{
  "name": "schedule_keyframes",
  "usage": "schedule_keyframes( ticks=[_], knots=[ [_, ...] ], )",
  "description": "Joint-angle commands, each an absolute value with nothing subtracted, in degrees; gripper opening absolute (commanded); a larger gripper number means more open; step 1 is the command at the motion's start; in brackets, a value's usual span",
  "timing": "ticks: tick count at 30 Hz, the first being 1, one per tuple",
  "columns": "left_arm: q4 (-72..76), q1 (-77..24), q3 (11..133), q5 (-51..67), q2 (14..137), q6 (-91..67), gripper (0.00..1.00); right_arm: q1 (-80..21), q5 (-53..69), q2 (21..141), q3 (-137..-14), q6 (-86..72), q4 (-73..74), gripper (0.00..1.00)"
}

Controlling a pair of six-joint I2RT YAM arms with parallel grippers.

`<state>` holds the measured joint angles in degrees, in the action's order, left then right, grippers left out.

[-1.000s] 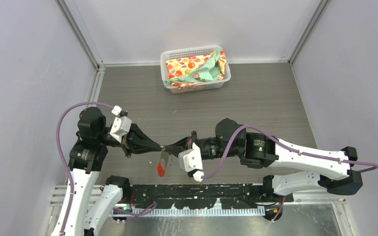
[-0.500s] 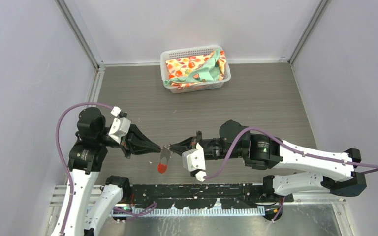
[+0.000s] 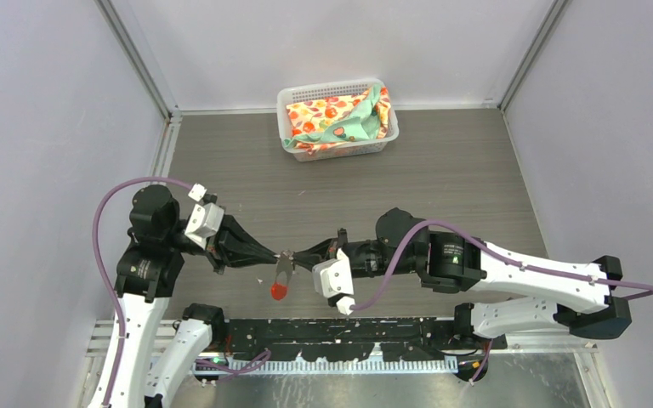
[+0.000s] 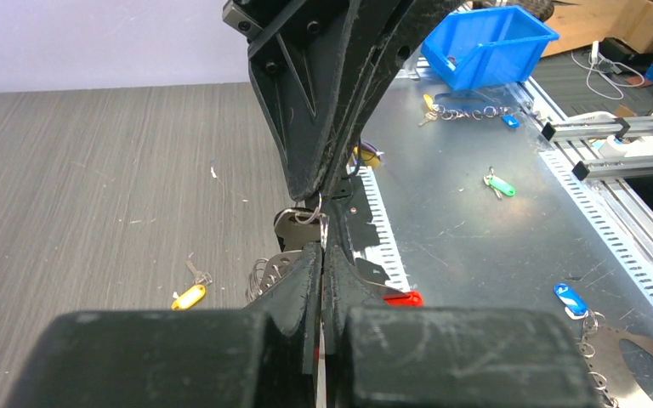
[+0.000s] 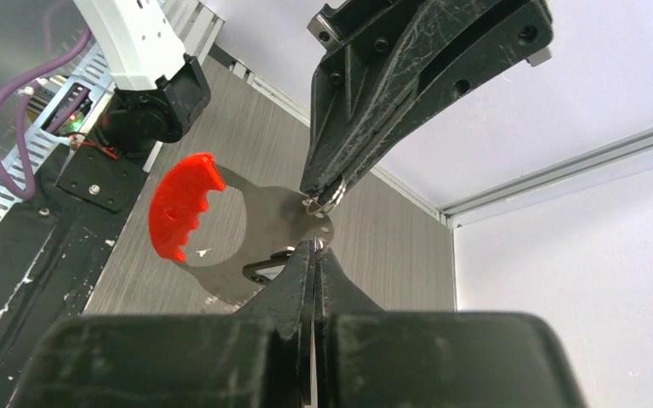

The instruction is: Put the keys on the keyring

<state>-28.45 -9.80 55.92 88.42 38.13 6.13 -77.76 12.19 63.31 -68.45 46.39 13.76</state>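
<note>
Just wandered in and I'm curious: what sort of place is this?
Probably a robotics lab test cell: a left arm and right arm bolted to a table boxed in by plain walls, with a blue parts bin and loose key tags on a metal bench.

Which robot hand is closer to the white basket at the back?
Right, narrowly. The hands nearly meet mid-table, well short of the basket; the right hand lies straight in front of it, the left hand toward its left side.

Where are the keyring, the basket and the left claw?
keyring (image 5: 183, 204): right wrist view, on its red tag.
basket (image 3: 349, 147): top view, on its white front wall.
left claw (image 3: 277, 252): top view, at its closed fingertips.
</note>
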Motion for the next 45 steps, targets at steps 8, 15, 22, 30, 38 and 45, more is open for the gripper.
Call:
schedule_keyframes(
  ticks=[8,15,22,30,38,45],
  knots=[
    [-26.6,-9.9,57.3,89.5,37.7,5.0,0.0,-77.6,13.8,64.8,-69.8,46.2,9.7,0.01],
    [-26.6,-10.0,57.2,89.7,37.6,5.2,0.0,-77.6,12.9,64.8,-69.5,46.5,9.0,0.01],
    [-26.6,-9.9,57.1,89.6,37.6,5.3,0.0,-77.6,13.2,64.9,-69.9,46.5,8.9,0.01],
    [-26.6,-9.9,57.0,89.2,37.6,5.4,0.0,-77.6,13.2,64.9,-69.9,46.7,9.3,0.01],
    [-26.5,-9.9,57.0,87.2,37.6,5.2,0.0,-77.6,13.8,65.3,-70.6,46.7,9.5,0.01],
    [-26.4,-9.9,56.6,86.3,37.3,5.6,0.0,-77.6,14.4,65.6,-71.0,46.5,8.8,0.01]
  ],
)
